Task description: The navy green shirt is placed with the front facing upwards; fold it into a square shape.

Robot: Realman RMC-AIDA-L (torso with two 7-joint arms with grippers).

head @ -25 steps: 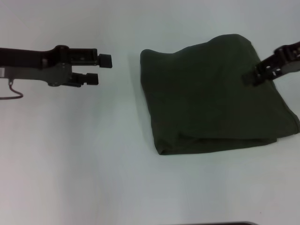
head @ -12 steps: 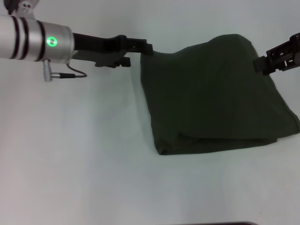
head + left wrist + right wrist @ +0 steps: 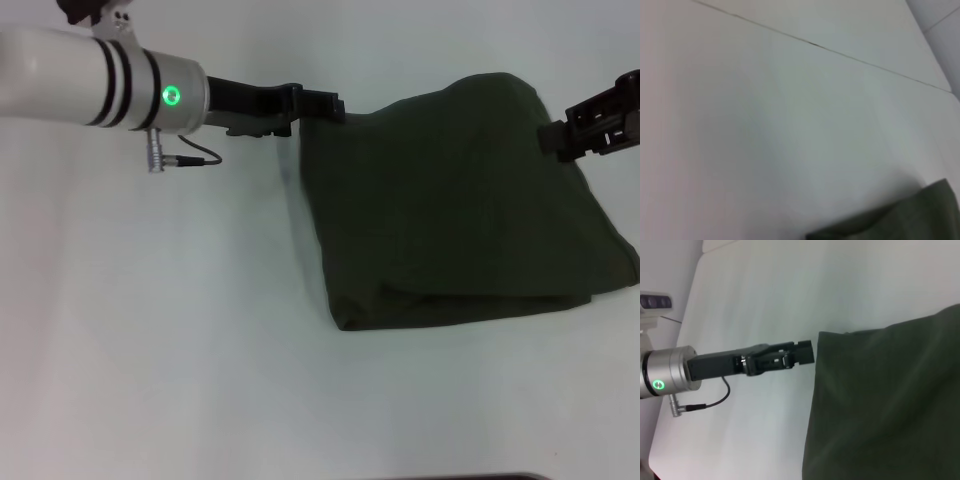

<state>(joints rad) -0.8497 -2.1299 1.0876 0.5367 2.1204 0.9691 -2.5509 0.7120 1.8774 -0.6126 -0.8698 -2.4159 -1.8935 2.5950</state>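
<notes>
Watching the shirt (image 3: 455, 205) lying folded on the tabletop (image 3: 180, 340), I am seeing the left gripper (image 3: 335, 106) touching its far left corner and the right gripper (image 3: 560, 140) hanging at its far right edge; the left jaws are open, but I cannot tell the right jaws' spread.

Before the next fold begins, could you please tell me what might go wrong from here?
The left gripper sits right at the far left corner of the folded navy green shirt, so it may catch only the top layer or shove the bundle. The right gripper at the opposite far edge could drag the fold askew.
</notes>
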